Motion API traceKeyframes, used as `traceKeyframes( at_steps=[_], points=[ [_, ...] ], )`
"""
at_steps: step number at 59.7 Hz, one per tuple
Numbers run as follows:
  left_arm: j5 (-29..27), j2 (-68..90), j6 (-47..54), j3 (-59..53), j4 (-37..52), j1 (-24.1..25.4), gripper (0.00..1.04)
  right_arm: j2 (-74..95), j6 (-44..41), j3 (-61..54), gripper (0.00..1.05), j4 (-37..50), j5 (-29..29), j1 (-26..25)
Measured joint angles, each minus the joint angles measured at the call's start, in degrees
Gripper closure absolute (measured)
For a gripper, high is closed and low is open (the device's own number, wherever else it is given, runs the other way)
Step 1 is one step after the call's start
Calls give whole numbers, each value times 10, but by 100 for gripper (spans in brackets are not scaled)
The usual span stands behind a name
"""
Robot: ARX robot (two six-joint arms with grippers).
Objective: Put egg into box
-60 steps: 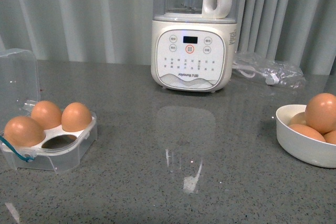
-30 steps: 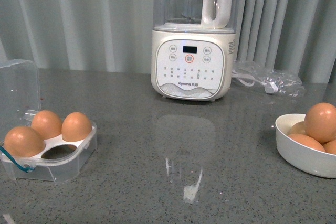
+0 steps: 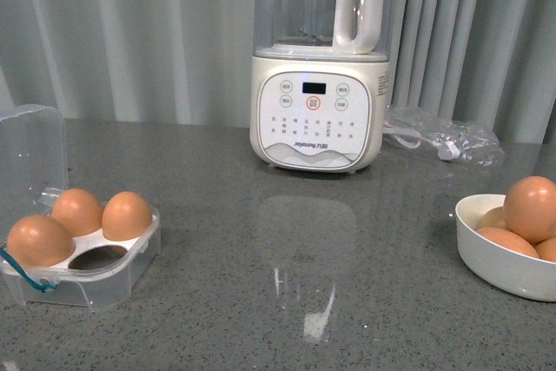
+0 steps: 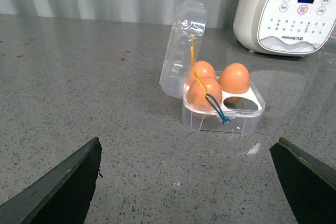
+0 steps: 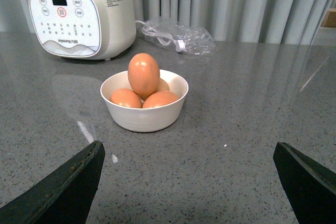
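The clear box (image 3: pixel 113 280) stands at the left of the grey counter, its lid (image 3: pixel 30 154) swung up. Three brown eggs fill its white tray; the near right cell (image 3: pixel 95 258) is empty. At the right a white bowl (image 3: pixel 495 262) holds several more eggs, with one egg (image 3: pixel 530 208) upright on top. Neither arm shows in the front view. My left gripper (image 4: pixel 188 141) is open, low over bare counter, with the box (image 4: pixel 223 119) ahead of it. My right gripper (image 5: pixel 189 144) is open too, short of the bowl (image 5: pixel 144 119) and its top egg (image 5: pixel 143 75).
A white blender (image 3: pixel 317 110) with a clear jug stands at the back centre. A clear bag with a cable (image 3: pixel 443 132) lies to its right, against the grey curtain. Bare counter stretches between the box and the bowl.
The whole front view has shifted, so everything sits a little lower in the picture. Box, bowl and eggs keep their places on the counter.
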Motion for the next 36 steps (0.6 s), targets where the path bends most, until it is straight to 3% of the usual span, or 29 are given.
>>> traceKeyframes(
  at_steps=[7,11,15,28,36],
  points=[
    [0,0,0,0,0,0,7,1,0,0,7,-2,4,1],
    [0,0,0,0,0,0,7,23,-3,12,7,-31,76,30],
    [0,0,0,0,0,0,7,58,-5,19,7,-7,103,51],
    [0,0,0,0,0,0,7,229,-17,82,7,164,84,66],
    [0,0,0,0,0,0,7,354,-14,132,7,253,42,42]
  ],
)
